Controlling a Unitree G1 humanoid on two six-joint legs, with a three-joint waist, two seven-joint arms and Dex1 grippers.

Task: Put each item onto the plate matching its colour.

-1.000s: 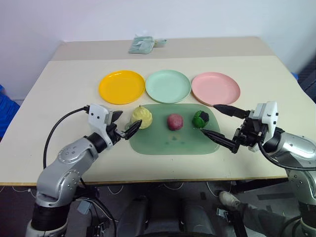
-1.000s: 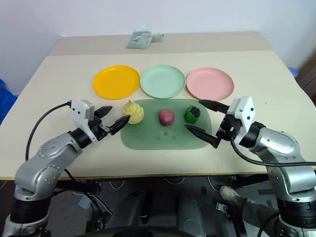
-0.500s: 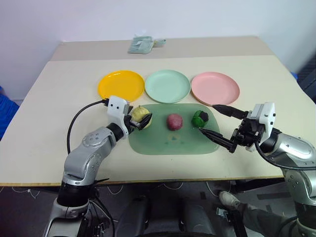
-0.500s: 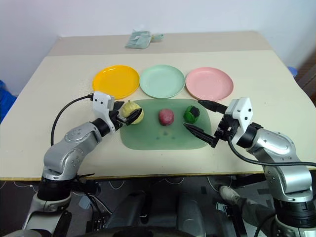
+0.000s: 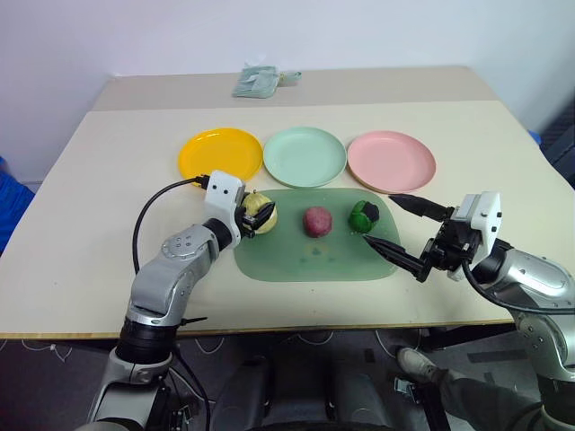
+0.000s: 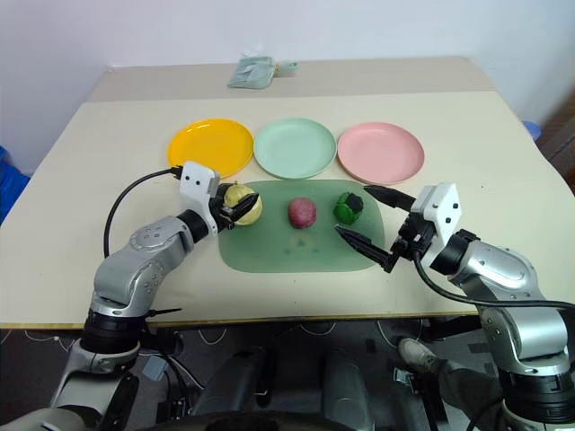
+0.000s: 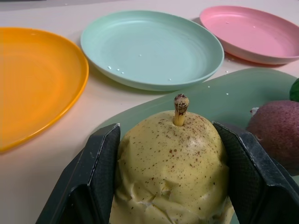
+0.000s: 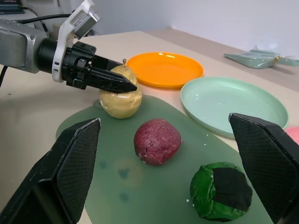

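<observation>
Looking from your left side to your right:
Left gripper (image 5: 255, 218): your two black fingers are squeezed onto the pear, one on each side. It sits at the left end of the green mat.
Pear (image 7: 173, 163): pale yellow with little brown dots and a short stem on top. It stands up on the mat, pinched between your left fingers (image 7: 96, 177).
Orange-yellow plate (image 5: 220, 158): first in the row at the back, just past the pear. Nothing lies on it.
Green mat (image 5: 310, 258): big see-through mat in front of the plates. All three toy foods sit on it in a row.
Mint green plate (image 5: 305, 156): middle of the row, between the other two plates, touching or almost touching them. Nothing lies on it.
Red ball (image 5: 318, 221): dark red, in the middle of the mat, between the pear and the green ball. Nobody is touching it.
Green ball (image 5: 364, 215): green with a dark patch, at the right end of the mat, near the pink plate. Nothing holds it.
Pink plate (image 5: 392, 161): last in the row. Nothing lies on it.
Right gripper (image 5: 392, 226): your fingers are spread wide apart with nothing between them. It hangs over the right edge of the mat, just beside the green ball, not touching it.
Table (image 5: 108, 162): pale top, holding everything.
</observation>
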